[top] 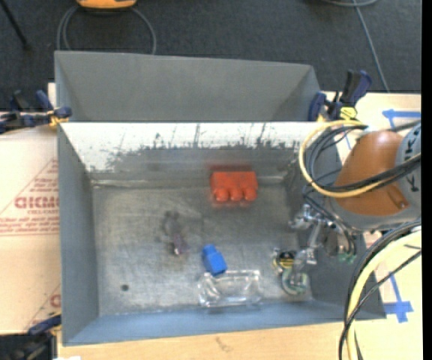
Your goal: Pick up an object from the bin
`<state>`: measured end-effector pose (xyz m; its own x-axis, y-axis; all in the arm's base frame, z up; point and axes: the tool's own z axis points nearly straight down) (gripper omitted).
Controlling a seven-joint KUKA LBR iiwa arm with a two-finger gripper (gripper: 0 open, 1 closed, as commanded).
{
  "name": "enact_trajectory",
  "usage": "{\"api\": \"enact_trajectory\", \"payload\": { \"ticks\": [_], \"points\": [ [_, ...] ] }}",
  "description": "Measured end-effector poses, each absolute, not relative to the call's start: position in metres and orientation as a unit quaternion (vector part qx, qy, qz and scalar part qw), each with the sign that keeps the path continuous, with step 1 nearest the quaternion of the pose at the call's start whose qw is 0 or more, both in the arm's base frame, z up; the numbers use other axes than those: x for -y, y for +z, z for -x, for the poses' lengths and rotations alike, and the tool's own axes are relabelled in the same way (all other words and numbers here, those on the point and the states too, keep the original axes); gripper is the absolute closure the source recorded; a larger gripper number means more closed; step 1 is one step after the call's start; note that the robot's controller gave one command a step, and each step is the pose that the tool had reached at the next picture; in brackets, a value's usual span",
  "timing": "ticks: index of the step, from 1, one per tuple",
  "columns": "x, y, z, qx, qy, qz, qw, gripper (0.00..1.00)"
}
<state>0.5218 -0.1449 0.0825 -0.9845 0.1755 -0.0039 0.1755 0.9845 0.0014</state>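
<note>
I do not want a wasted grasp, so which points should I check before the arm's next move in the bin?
1. The gripper is inside the bin, near its right wall: ok.
2. Something held by it: cannot tell.
3. The clear plastic piece is near the gripper, along the front wall: ok.
4. The blue block lies apart from the red block: ok.
5. The small purple thing lies alone: ok.

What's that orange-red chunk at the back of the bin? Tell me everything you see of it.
The orange-red block is squat and rectangular, plastic by its look, with three rounded lobes along its near edge. It lies flat on the bin floor close to the back wall, about midway across, and looks whole. Nothing else touches it; the small blue piece and the gripper are both well apart from it.
</note>
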Motion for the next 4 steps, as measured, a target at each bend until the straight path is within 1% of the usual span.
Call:
{"api": "enact_trajectory", "payload": {
  "ticks": [1, 2, 3, 4],
  "points": [
    [0.151, 0.083, -0.507, -0.992, 0.001, -0.130, 0.008, 0.00],
    [0.159, 0.079, -0.490, -0.994, 0.001, -0.110, 0.009, 0.00],
    [0.163, 0.073, -0.534, -0.998, 0.002, -0.057, -0.003, 0.00],
    [0.151, 0.076, -0.501, -1.000, -0.003, -0.010, 0.009, 0.00]
  ]
}}
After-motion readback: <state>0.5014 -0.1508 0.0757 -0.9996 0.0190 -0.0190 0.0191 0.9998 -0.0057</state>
